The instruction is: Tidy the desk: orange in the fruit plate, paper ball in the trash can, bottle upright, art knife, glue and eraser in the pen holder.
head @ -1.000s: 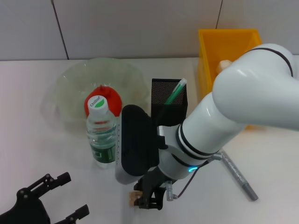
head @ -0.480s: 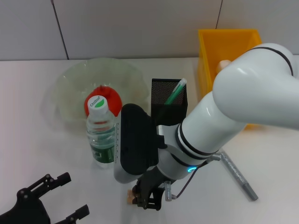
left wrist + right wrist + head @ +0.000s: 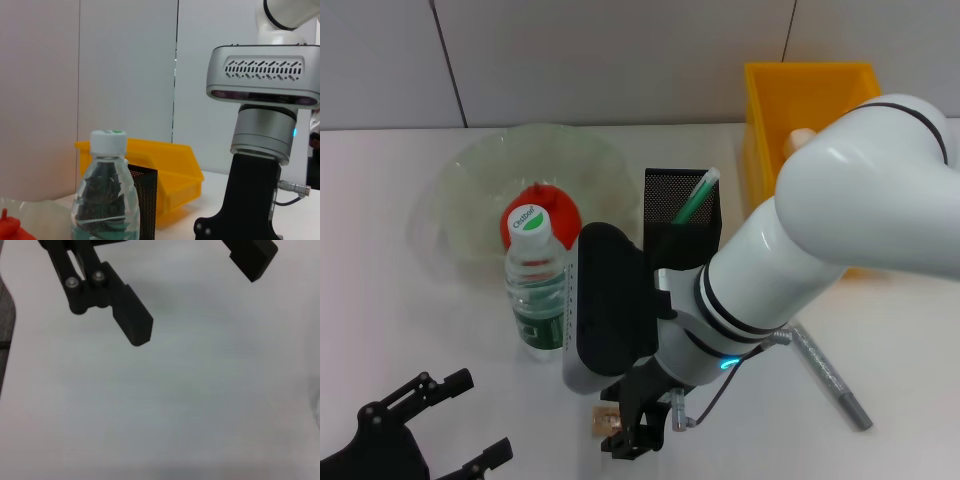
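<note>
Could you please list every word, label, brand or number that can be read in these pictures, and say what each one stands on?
Green print on the white cap of the upright clear plastic water bottle: a short curved word, too small to read.
Dark green label round that bottle: print too small to read in the head view, seen only through the water in the left wrist view.
Nothing else bears legible text.

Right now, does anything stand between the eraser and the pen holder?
No object visibly does. The right arm's own wrist hangs over the table between eraser and pen holder, hiding that stretch. The open right gripper is beside the eraser. The bottle stands clear, leftward.
</note>
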Action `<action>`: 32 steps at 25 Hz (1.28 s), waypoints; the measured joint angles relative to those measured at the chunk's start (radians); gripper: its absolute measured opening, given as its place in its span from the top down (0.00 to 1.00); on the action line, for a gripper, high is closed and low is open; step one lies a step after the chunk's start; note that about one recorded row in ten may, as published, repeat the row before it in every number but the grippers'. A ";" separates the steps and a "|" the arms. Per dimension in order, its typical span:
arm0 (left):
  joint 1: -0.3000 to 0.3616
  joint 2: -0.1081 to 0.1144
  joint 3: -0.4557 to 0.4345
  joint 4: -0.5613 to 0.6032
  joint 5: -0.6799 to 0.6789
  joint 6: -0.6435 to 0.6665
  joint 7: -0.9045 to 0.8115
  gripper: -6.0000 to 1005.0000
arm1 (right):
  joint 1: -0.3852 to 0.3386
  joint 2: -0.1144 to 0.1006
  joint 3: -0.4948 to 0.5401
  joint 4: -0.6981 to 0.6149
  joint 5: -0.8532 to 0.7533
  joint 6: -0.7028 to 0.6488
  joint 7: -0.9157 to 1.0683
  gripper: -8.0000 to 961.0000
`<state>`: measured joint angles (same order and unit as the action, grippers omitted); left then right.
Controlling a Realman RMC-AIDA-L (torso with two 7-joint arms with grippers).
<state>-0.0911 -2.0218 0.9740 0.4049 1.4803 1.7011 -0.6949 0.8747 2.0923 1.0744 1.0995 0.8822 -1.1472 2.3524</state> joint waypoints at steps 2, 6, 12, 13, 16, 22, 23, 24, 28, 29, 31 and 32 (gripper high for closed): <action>-0.001 0.000 0.000 0.000 0.000 0.000 0.000 0.19 | 0.003 0.000 -0.003 -0.002 0.000 0.004 -0.001 0.51; -0.001 0.000 0.000 0.000 0.000 0.000 0.000 0.19 | 0.007 0.000 -0.018 -0.016 0.000 0.031 -0.001 0.48; -0.001 0.000 0.000 0.000 0.000 0.002 0.000 0.19 | 0.010 0.000 -0.040 -0.031 0.000 0.056 0.004 0.52; -0.001 0.000 0.000 0.000 0.000 0.002 0.000 0.19 | 0.011 0.000 -0.042 -0.032 0.000 0.058 0.004 0.53; -0.002 0.000 0.000 0.000 0.000 0.003 0.000 0.19 | 0.011 0.000 -0.045 -0.033 0.000 0.060 0.012 0.56; -0.003 -0.001 0.000 0.000 0.000 0.002 0.000 0.19 | 0.012 0.000 -0.043 -0.033 0.000 0.058 0.014 0.60; -0.003 -0.001 0.000 0.000 0.000 0.002 0.000 0.19 | 0.012 0.000 -0.042 -0.033 0.000 0.056 0.014 0.61; -0.004 -0.001 0.000 0.000 0.000 0.002 0.000 0.19 | 0.012 0.000 -0.039 -0.033 0.000 0.054 0.014 0.62; -0.004 -0.002 0.000 0.000 0.000 0.001 0.000 0.19 | 0.010 0.000 -0.035 -0.028 0.001 0.052 0.014 0.68; -0.004 -0.002 0.000 0.000 0.000 0.001 0.000 0.19 | 0.005 0.000 -0.021 -0.020 0.007 0.050 0.015 0.70; -0.004 -0.002 0.000 0.000 0.000 0.001 0.000 0.19 | 0.000 0.000 0.010 -0.012 0.011 0.045 0.015 0.73; -0.004 -0.002 0.000 0.000 0.000 0.001 0.000 0.19 | 0.000 0.000 0.010 -0.012 0.011 0.045 0.015 0.73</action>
<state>-0.0951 -2.0234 0.9740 0.4049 1.4803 1.7019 -0.6949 0.8746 2.0923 1.0843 1.0870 0.8934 -1.1026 2.3671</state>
